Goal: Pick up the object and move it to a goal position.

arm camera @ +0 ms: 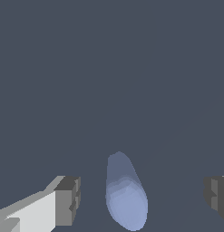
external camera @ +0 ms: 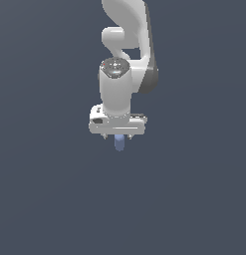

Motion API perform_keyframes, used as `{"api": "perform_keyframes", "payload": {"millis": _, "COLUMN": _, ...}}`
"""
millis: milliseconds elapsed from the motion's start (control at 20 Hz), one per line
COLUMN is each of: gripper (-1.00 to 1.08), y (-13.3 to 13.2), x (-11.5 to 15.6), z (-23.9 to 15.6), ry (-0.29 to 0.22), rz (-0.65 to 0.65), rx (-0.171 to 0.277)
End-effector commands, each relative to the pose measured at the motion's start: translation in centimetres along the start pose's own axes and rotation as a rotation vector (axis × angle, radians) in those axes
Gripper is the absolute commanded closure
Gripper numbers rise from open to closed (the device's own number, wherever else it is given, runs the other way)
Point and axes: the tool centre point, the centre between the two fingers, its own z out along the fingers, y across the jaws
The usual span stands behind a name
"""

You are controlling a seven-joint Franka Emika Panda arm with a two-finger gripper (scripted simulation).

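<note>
Hanging straight down from the white arm, the gripper (external camera: 119, 138) points at the dark grey floor (external camera: 50, 199), and the small periwinkle-blue capsule (external camera: 119, 143) pokes out just beneath its broad white body. From the exterior view only the lower part of the capsule shows, standing roughly upright under the middle of the gripper; its upper part is hidden behind the gripper's body, and the fingers themselves are too small there to make out clearly.

The wrist view tells more. The capsule (arm camera: 126, 192) sits between the two dark grey fingertips (arm camera: 68, 199), with its rounded end toward the camera and its length running away from it, slightly tilted. One fingertip, on its white finger, stands to one side of the capsule and the other is only partly in the picture at the far edge (arm camera: 216, 197). A clear strip of grey floor shows on each side between capsule and pad, so neither pad touches it: the gripper is spread wide, released, with the capsule in the gap and somewhat nearer the first fingertip than the second.

Whether the capsule rests on the floor or hangs above it, I cannot tell.
</note>
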Motion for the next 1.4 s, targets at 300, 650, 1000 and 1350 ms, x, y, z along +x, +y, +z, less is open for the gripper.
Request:
{"api": "perform_keyframes", "payload": {"millis": 300, "gripper": -0.92, "y": -0.4, "x": 0.3, "z": -0.9, "ry": 0.005, "rz": -0.004, "rx": 0.010}}
{"api": "perform_keyframes", "payload": {"millis": 650, "gripper": -0.92, "y": -0.6, "x": 0.5, "z": -1.4, "ry": 0.008, "rz": 0.000, "rx": 0.015}}
{"api": "perform_keyframes", "payload": {"millis": 1000, "gripper": -0.92, "y": -0.5, "x": -0.1, "z": -0.9, "ry": 0.005, "rz": -0.051, "rx": 0.014}}
{"api": "perform_keyframes", "payload": {"millis": 1350, "gripper": -0.92, "y": -0.4, "x": -1.6, "z": 0.2, "ry": -0.002, "rz": -0.167, "rx": 0.012}}
